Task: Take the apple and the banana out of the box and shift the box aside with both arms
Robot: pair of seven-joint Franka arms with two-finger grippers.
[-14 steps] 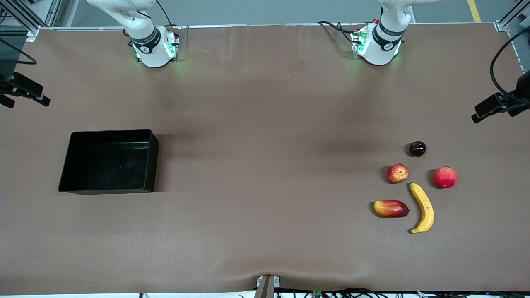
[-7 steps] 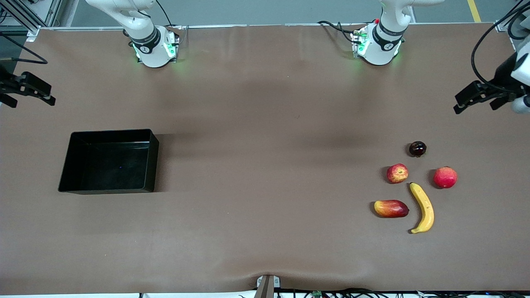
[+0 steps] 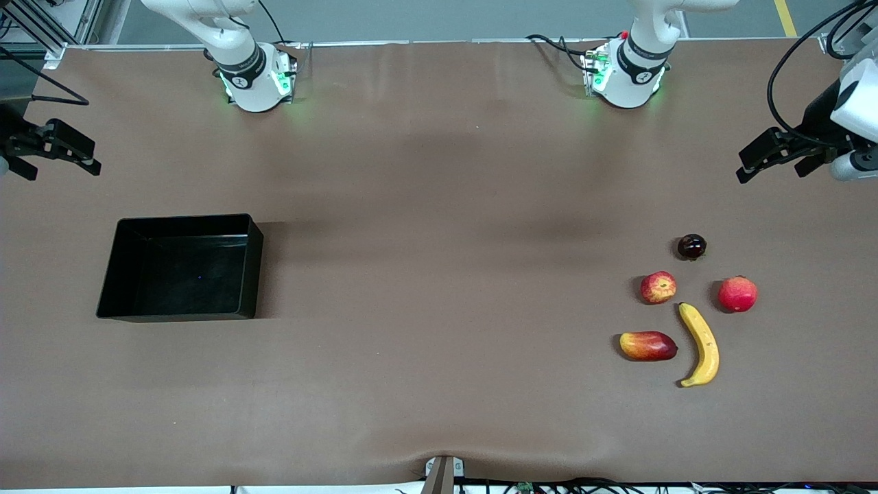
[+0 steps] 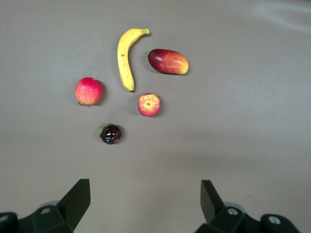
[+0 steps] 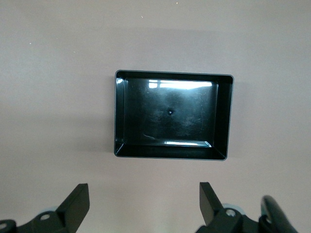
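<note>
1. The left arm's black two-finger gripper [image 3: 768, 163], fingers spread wide, now sits further in over the brown table [image 3: 439, 206] from the left arm's end, and a little higher in the front view than a second ago.
2. More of that arm's white wrist housing [image 3: 859, 92] and its looping black cable [image 3: 789, 68] shows.
3. The right arm's black two-finger gripper [image 3: 58, 154], also spread wide, edges inward from the right arm's end of the table.

The left gripper [image 3: 767, 163] hangs in the air with fingers spread wide at three o'clock, the right gripper [image 3: 58, 152] likewise spread at nine o'clock.
</note>
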